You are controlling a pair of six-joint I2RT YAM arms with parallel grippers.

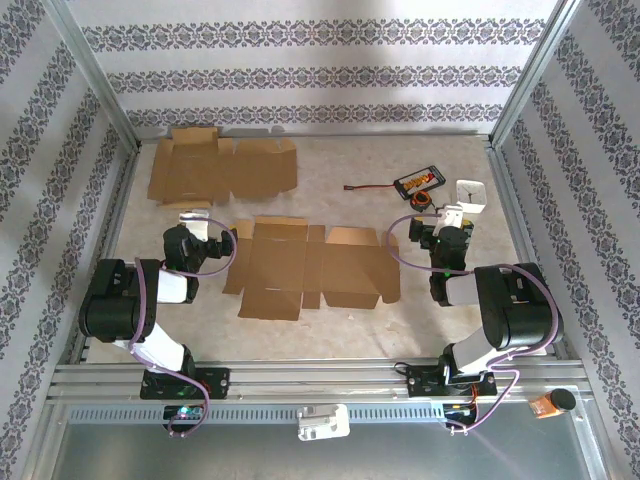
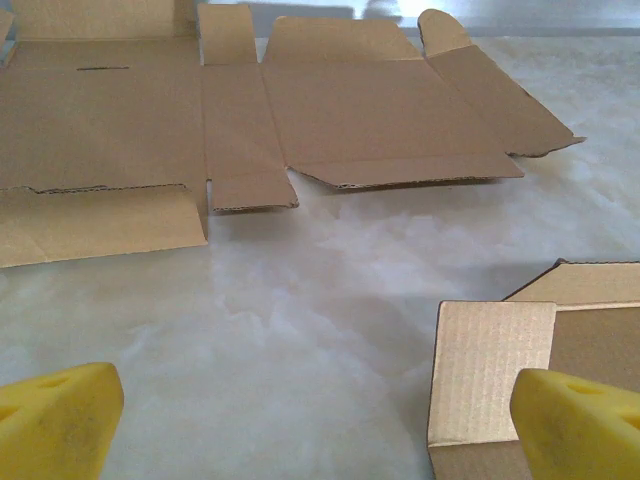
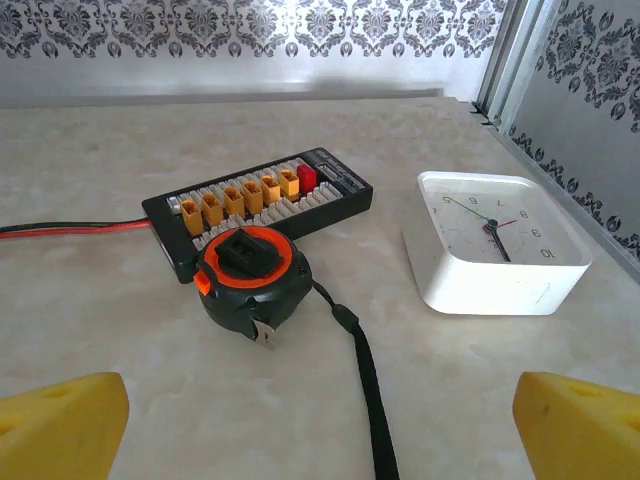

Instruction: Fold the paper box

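A flat, unfolded paper box (image 1: 310, 265) of brown cardboard lies in the middle of the table between the two arms. One of its side flaps (image 2: 495, 370) shows at the lower right of the left wrist view, close to the right yellow fingertip (image 2: 580, 425). My left gripper (image 1: 197, 222) sits just left of this box, open and holding nothing, its jaws wide apart (image 2: 315, 420). My right gripper (image 1: 452, 215) is to the right of the box, facing away from it, open and empty (image 3: 320, 430).
A second flat cardboard blank (image 1: 222, 168) lies at the back left (image 2: 250, 110). Ahead of the right gripper are an orange-and-black tape measure (image 3: 250, 280) with its strap, a black connector board (image 3: 260, 200) with red wires, and a white clock (image 3: 495, 245). Patterned walls enclose the table.
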